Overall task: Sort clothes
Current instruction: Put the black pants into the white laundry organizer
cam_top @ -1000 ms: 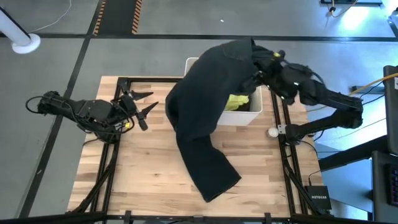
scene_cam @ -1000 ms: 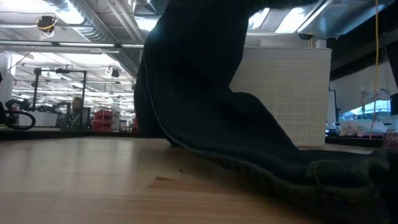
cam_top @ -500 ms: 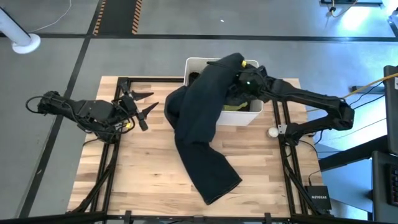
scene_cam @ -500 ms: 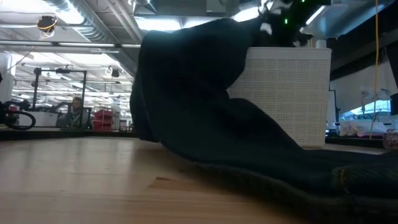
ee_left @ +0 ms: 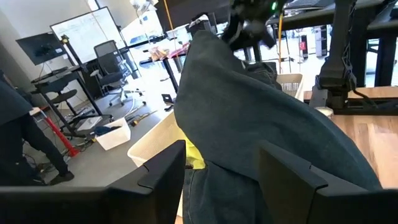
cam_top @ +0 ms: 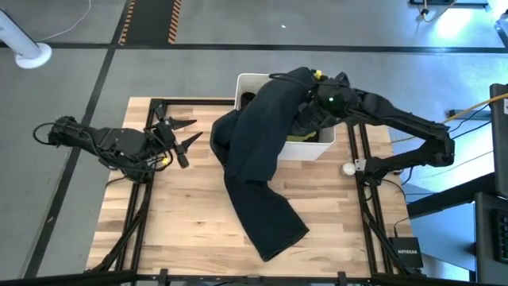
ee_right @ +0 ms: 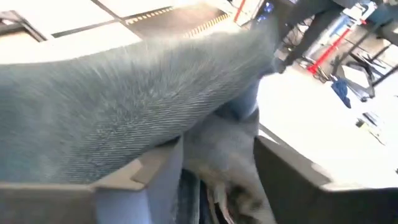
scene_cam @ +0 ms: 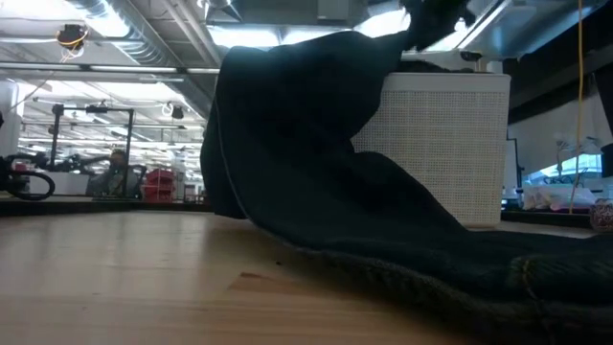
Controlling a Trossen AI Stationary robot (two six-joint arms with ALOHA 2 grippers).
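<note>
A long dark garment point(cam_top: 258, 159) hangs over the near left wall of the white bin point(cam_top: 246, 79). Its upper end lies on the bin and its lower end point(cam_top: 274, 226) lies spread on the table; it also shows in the low view point(scene_cam: 316, 172). A neon yellow piece point(cam_top: 297, 137) shows inside the bin. My right gripper point(cam_top: 313, 103) is over the bin at the garment's upper end, its fingers apart point(ee_right: 211, 174) with dark cloth point(ee_right: 124, 106) between them. My left gripper point(cam_top: 181, 133) is open and empty at the table's left, facing the garment point(ee_left: 261, 124). My right gripper has its open fingers on either side of a fold at the garment's upper end point(ee_right: 217, 124), over the bin. I cannot tell whether the fingers touch the cloth.
Black frame rails run along the table's left point(cam_top: 139, 199) and right point(cam_top: 369, 206) sides. A small white ball point(cam_top: 348, 168) sits by the right rail. Bare wood lies at the table's near left point(cam_top: 175, 222).
My right gripper has come down with the garment's upper end from high above the bin onto the bin, then drawn back a little toward the table's right edge. The garment's upper part has sunk onto the bin; its lower end has stayed on the table.
</note>
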